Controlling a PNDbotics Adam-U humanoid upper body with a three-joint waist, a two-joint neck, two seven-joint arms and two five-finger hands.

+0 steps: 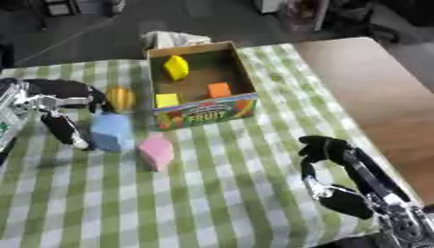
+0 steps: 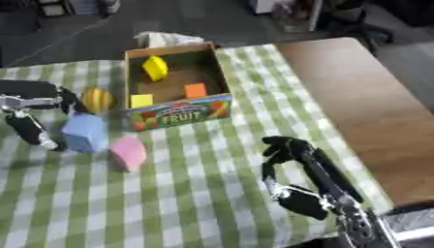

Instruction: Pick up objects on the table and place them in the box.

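An open cardboard box [image 1: 244,80] with FRUIT on its front stands at the back centre. Inside it lie a yellow piece [image 1: 176,67], an orange block [image 1: 219,89] and a small yellow block [image 1: 167,100]. Left of the box, a yellow-orange round piece [image 1: 120,98], a light blue block [image 1: 111,131] and a pink block [image 1: 156,152] rest on the cloth. My left hand [image 1: 53,94] hovers at the blue block's left, open, its thumb [image 1: 66,130] beside the block and its fingers over the block's far side. My right hand [image 1: 356,169] rests at the lower right, fingers relaxed, holding nothing.
A green-and-white checked cloth [image 1: 220,193] covers the work area. Bare wooden tabletop [image 1: 373,92] runs along the right side. A crumpled white thing [image 1: 174,38] lies just behind the box, and dark floor lies beyond the table's far edge.
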